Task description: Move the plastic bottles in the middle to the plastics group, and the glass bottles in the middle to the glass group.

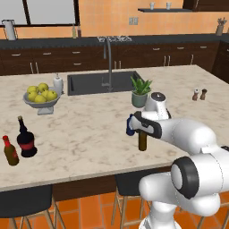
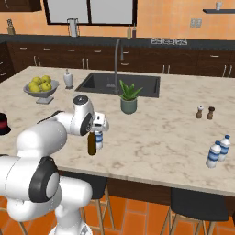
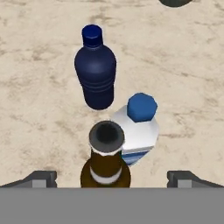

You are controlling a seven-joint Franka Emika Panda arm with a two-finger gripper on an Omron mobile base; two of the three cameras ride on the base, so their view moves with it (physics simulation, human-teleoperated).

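Three bottles stand close together in the middle of the island counter. The squat dark blue plastic bottle [image 3: 95,68] is farthest from the hand, and the pale plastic bottle with a blue cap [image 3: 138,127] stands beside the slim olive-brown glass bottle [image 3: 106,157]. My gripper [image 3: 111,179] hovers open just above the glass bottle [image 1: 142,142], one finger on each side of its top, touching nothing. The glass group stands at the counter's left end: a black bottle with a red label [image 1: 26,139] and a brown bottle with a red cap [image 1: 10,152]. Two pale plastic bottles [image 2: 215,154] stand at the right end.
A potted plant [image 1: 140,92] stands just behind the three bottles, in front of the sink [image 1: 105,82] and its tall faucet. A bowl of yellow fruit [image 1: 41,96] and a soap dispenser [image 1: 58,83] are at the back left. Salt and pepper shakers [image 1: 199,94] are at the right.
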